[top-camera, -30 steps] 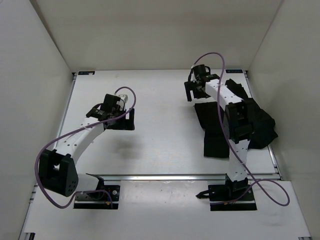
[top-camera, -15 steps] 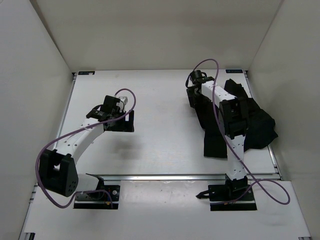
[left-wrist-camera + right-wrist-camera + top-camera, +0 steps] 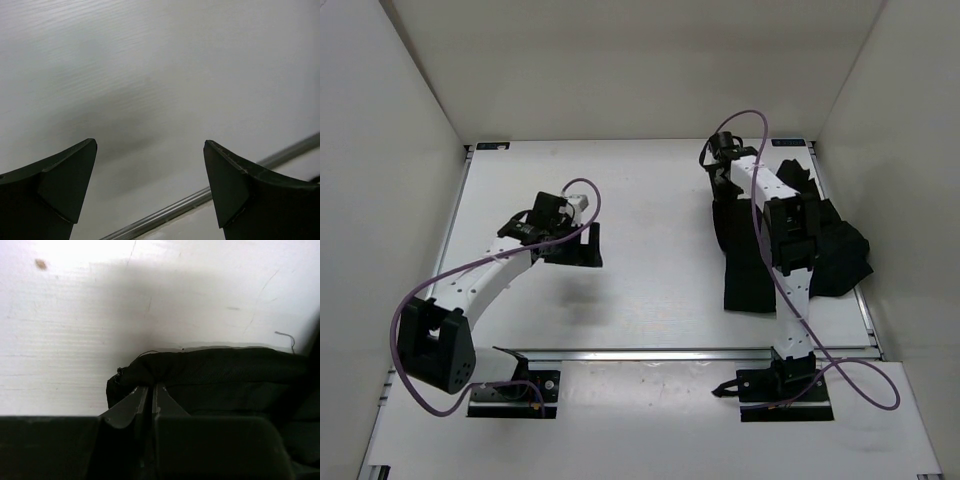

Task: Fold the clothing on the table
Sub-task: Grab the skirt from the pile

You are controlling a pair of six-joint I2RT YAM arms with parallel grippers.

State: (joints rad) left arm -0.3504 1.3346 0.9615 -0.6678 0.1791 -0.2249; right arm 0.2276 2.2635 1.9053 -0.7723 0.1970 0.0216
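The clothing (image 3: 748, 270) is a black garment lying rumpled on the right half of the white table (image 3: 650, 250), partly hidden under the right arm. In the right wrist view its rolled edge (image 3: 210, 367) bunches just ahead of the fingertips. My right gripper (image 3: 722, 178) (image 3: 151, 388) is at the garment's far corner, jaws pressed together on that fabric edge. My left gripper (image 3: 582, 243) (image 3: 150, 150) hovers over bare tabletop left of centre, well apart from the garment, jaws wide with nothing between them.
White walls close in the table on the left, back and right. A metal rail (image 3: 670, 353) runs along the near edge, also seen as a rail (image 3: 200, 197) in the left wrist view. Black base plates (image 3: 785, 395) sit at the front.
The right gripper dropped onto the garment's far corner and shut on it. The left gripper shifted slightly right and toward the front.
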